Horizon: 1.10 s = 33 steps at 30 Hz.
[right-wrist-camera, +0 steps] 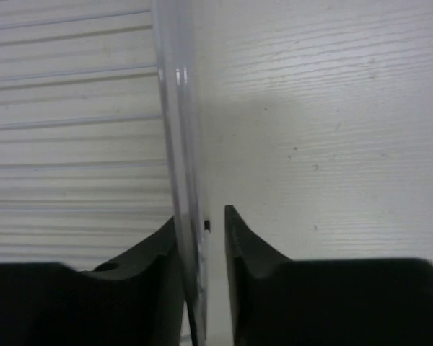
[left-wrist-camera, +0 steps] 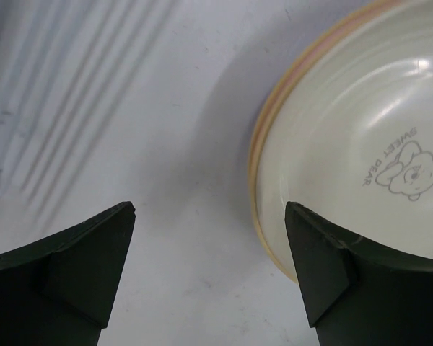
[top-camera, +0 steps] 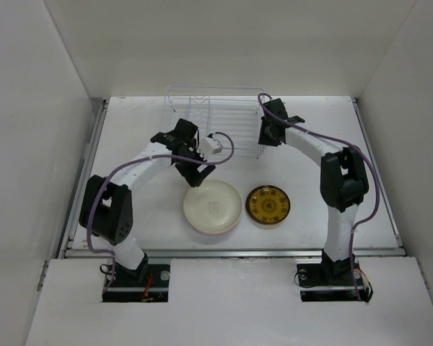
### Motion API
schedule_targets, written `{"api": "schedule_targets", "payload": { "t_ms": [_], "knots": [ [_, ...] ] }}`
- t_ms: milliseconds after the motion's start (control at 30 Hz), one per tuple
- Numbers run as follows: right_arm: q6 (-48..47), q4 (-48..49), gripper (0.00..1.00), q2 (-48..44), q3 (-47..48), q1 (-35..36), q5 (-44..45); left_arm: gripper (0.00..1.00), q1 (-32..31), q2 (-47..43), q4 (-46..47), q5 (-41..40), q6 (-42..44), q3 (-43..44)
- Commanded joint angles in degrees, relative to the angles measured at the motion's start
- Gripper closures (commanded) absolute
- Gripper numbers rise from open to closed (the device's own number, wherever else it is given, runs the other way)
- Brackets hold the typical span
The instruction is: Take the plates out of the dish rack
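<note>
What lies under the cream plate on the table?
Under the cream plate peeks the rim of a pink plate. The left wrist view also shows a yellowish edge. Their faces are covered, so it cannot be told how many plates are stacked.

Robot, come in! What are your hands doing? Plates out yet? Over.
Left gripper open, empty, beside cream plate. Right gripper letting go of dish rack rim. Rack looks empty; brown-gold plate on table too. Nothing in the way.
</note>
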Motion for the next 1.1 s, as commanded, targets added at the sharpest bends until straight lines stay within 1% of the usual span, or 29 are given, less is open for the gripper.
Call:
{"api": "schedule_targets", "payload": {
  "t_ms": [0,67,100,167,200,233,333,367,400,433,467,533,567,600,633,667,700,733,767,800,833,867,900,967,1000,1067],
  "knots": [
    [-1.5,0.0,0.66,-4.6,-1.0,-0.7,5.1,0.17,-0.3,-3.6,-1.3,-3.7,-5.6,6.0],
    [-1.5,0.6,0.59,-5.3,-1.0,-0.7,4.6,0.16,-0.3,-3.6,-2.1,-4.7,-7.9,8.1],
    [-2.1,0.6,0.52,-6.1,-1.0,-0.7,4.6,0.16,-0.3,-3.6,-3.6,-4.7,-9.8,10.5],
    [-2.1,1.2,0.41,-6.6,-1.0,-0.7,4.0,0.16,-0.3,-3.1,-4.7,-6.1,-11.5,12.9],
    [-2.8,1.7,0.37,-7.5,-1.0,-0.7,3.3,0.16,-0.3,-3.1,-6.2,-6.9,-12.4,15.7],
    [-3.5,1.7,0.29,-8.1,-0.4,-0.7,3.3,0.16,0.2,-3.1,-6.9,-8.2,-13.3,17.1],
    [-4.9,0.9,0.22,-8.1,1.9,-0.7,2.1,0.15,2.0,-2.5,-8.7,-10.4,-16.7,22.4],
    [-4.9,0.9,0.22,-8.1,2.5,-0.7,2.1,0.15,2.6,-2.5,-9.3,-11.8,-17.6,23.6],
    [-5.6,0.4,0.19,-8.1,3.0,-0.7,2.1,0.15,3.3,-2.5,-9.3,-12.9,-18.9,24.7],
    [-5.6,0.4,0.19,-9.5,4.0,-0.7,2.1,0.15,3.9,-2.5,-9.3,-14.5,-19.4,26.8],
    [-7.0,0.4,0.15,-10.0,4.6,-0.7,2.1,0.09,4.8,-2.5,-9.3,-18.3,-19.4,28.0],
    [-8.2,-0.9,0.11,-12.2,6.9,-0.7,2.1,0.01,6.6,-2.5,-10.0,-23.1,-21.5,30.0],
    [-8.8,-1.7,0.06,-13.0,7.9,-0.7,2.7,0.01,7.4,-2.5,-10.6,-25.5,-22.2,31.5],
    [-8.8,-2.6,0.06,-14.0,8.8,-0.7,3.2,0.01,8.4,-3.2,-11.2,-29.2,-22.8,31.5],
    [-8.8,-4.4,0.0,-15.0,9.6,-1.3,5.3,0.01,9.5,-4.0,-11.2,-30.7,-23.6,31.5],
    [-8.8,-5.2,0.0,-17.6,9.6,-1.3,7.0,0.01,12.6,-4.7,-11.2,-31.8,-25.2,31.5],
    [-6.8,-5.8,0.0,-19.1,9.6,-2.1,9.3,0.01,14.5,-5.5,-11.2,-32.4,-26.2,30.7],
    [-5.7,-6.5,0.0,-20.6,9.0,-3.4,14.5,0.01,16.6,-6.2,-11.2,-33.0,-27.3,29.9],
    [-3.2,-8.1,0.0,-23.7,7.4,-4.3,17.5,0.01,21.2,-7.6,-10.4,-33.7,-29.9,28.6],
    [-2.0,-9.1,0.0,-25.3,6.6,-5.2,20.4,0.01,23.5,-8.3,-9.9,-33.7,-29.9,28.1],
    [-0.9,-10.1,0.0,-26.9,5.7,-6.1,23.7,0.01,25.7,-8.8,-9.9,-35.6,-32.9,28.1],
    [0.4,-12.2,0.0,-28.5,3.9,-7.7,30.0,0.01,27.6,-9.4,-10.4,-37.3,-34.6,27.5],
    [1.7,-12.9,0.0,-31.8,2.7,-8.5,32.8,0.01,30.2,-9.4,-10.9,-41.1,-36.3,27.5],
    [1.7,-13.4,0.0,-35.3,0.0,-9.6,39.1,0.01,31.1,-10.0,-11.7,-45.3,-36.3,26.2],
    [1.7,-13.4,0.0,-38.7,-2.7,-9.7,40.6,0.01,31.1,-11.4,-11.7,-47.0,-36.3,25.5],
    [1.7,-14.0,0.0,-41.8,-4.9,-9.7,42.4,0.01,31.1,-12.6,-11.7,-49.5,-35.7,22.7]
  ]
}}
